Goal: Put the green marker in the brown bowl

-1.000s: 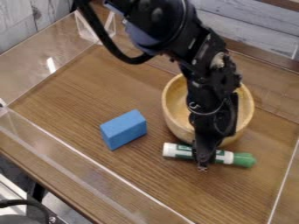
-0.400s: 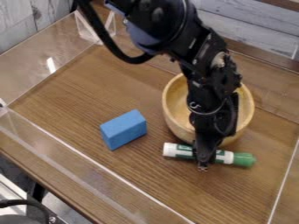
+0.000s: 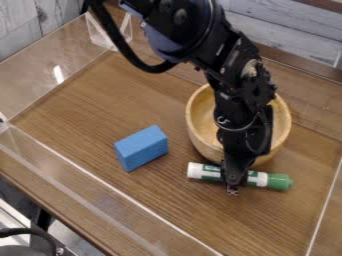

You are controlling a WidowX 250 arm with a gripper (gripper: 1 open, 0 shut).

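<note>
Hiding the green marker's [image 3: 274, 181] middle, the pincer [image 3: 237, 183] straddles it on the tabletop [image 3: 94, 110]; grip unclear, beside brown bowl [image 3: 201, 115].

Wooden table [image 3: 94, 105]: mid-brown with fine straight grain, clear glossy walls round its edges. Brown bowl [image 3: 201, 118]: pale tan wood with faint grain; block [image 3: 140, 148]: plain solid blue; green marker [image 3: 214, 173]: white barrel, green label, green cap at its right end. Gripper [image 3: 237, 181] and arm: black, with a blue-violet patch high up.
</note>
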